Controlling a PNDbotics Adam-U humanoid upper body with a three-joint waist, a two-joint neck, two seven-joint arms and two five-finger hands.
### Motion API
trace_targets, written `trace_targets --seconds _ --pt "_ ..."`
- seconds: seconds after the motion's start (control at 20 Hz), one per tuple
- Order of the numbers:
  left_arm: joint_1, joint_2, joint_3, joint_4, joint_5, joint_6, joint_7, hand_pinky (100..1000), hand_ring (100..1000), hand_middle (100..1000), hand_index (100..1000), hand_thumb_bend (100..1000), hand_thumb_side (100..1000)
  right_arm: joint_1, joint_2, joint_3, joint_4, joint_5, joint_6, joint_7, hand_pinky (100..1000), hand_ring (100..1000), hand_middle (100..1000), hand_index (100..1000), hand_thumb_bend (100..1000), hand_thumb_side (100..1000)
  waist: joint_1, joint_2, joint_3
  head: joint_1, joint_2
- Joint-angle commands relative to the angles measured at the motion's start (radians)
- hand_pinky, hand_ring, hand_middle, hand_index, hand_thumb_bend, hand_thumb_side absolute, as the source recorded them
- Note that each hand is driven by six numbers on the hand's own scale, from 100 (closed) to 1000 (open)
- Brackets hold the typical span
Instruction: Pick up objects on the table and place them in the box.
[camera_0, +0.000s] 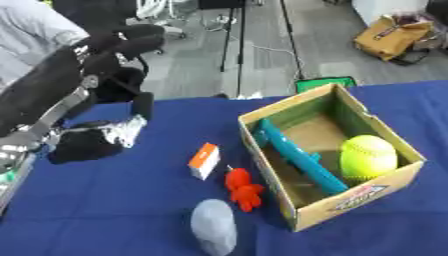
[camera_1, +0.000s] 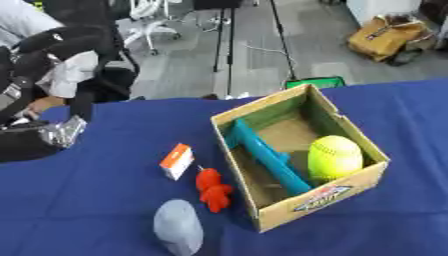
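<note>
Apparently our left robot hand (camera_0: 98, 134) is above the worktop (camera_0: 131, 200); we cannot tell its fingers' spread, or whether it holds anything.

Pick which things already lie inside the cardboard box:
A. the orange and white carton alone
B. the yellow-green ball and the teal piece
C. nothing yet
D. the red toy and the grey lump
B: the yellow-green ball and the long teal piece sit within the box walls; the other things lie outside on the blue cloth.
</note>
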Motion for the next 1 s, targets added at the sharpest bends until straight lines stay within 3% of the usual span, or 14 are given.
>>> trace_targets --seconds 0.05,0.2,0.25,0.45,0.6,0.65,0.8,0.85,0.9,0.95,1.0 --pt "-0.037 0.091 -0.044 -0.014 0.041 -0.025 -0.017 924 931 970 1000 100 489 0.002 -0.029 -0.004 -0.012 0.002 0.014 -0.009 837 842 730 822 100 824 -0.001 -0.026 0.005 -0.01 0.005" --pt "-0.074 0.105 -0.095 -0.014 0.062 -0.033 -0.082 925 944 978 1000 100 543 0.005 -0.027 -0.002 -0.012 0.0 0.016 -0.009 837 841 729 822 100 822 0.004 -0.031 0.015 -0.02 0.008" --pt "-0.084 0.099 -0.106 -0.014 0.072 -0.029 -0.105 900 912 951 1000 100 597 0.004 -0.026 -0.001 -0.012 -0.001 0.017 -0.009 836 841 727 822 100 821 0.005 -0.033 0.017 -0.021 0.006" --pt "-0.114 0.062 -0.136 -0.014 0.11 0.017 -0.19 867 889 947 1000 100 580 0.004 -0.024 0.002 -0.012 -0.008 0.017 -0.009 837 841 727 822 100 822 0.005 -0.037 0.023 -0.026 0.0" --pt "-0.134 0.054 -0.165 -0.014 0.103 0.1 -0.225 831 872 955 1000 100 565 0.006 -0.024 0.002 -0.012 -0.009 0.017 -0.009 837 841 726 820 100 822 0.007 -0.039 0.024 -0.034 0.0" --pt "-0.139 0.049 -0.176 -0.014 0.089 0.128 -0.244 816 889 962 1000 100 639 0.007 -0.023 0.002 -0.012 -0.01 0.018 -0.009 837 841 725 820 100 821 0.009 -0.04 0.025 -0.033 0.002" --pt "-0.129 0.012 -0.192 -0.014 0.035 0.162 -0.341 843 921 974 1000 100 703 0.006 -0.02 0.003 -0.012 -0.012 0.02 -0.009 837 841 724 820 100 820 0.012 -0.042 0.026 -0.031 0.005" --pt "-0.122 -0.001 -0.191 -0.014 0.026 0.164 -0.365 934 988 996 1000 100 829 0.007 -0.02 0.003 -0.012 -0.012 0.02 -0.009 837 841 723 820 100 819 0.012 -0.043 0.027 -0.031 0.006" --pt "-0.111 -0.016 -0.19 -0.014 0.024 0.171 -0.388 934 988 996 1000 100 829 0.008 -0.02 0.003 -0.012 -0.012 0.021 -0.009 837 841 723 820 100 819 0.013 -0.044 0.029 -0.032 0.009" --pt "-0.104 -0.028 -0.191 -0.014 0.026 0.177 -0.406 1000 1000 1000 1000 100 950 0.008 -0.02 0.003 -0.012 -0.013 0.021 -0.009 837 841 722 818 100 817 0.014 -0.046 0.03 -0.032 0.012" --pt "-0.09 -0.046 -0.198 -0.014 0.035 0.182 -0.43 1000 1000 1000 1000 100 972 0.007 -0.021 0.003 -0.012 -0.013 0.022 -0.009 837 841 722 818 100 817 0.018 -0.049 0.032 -0.032 0.018"
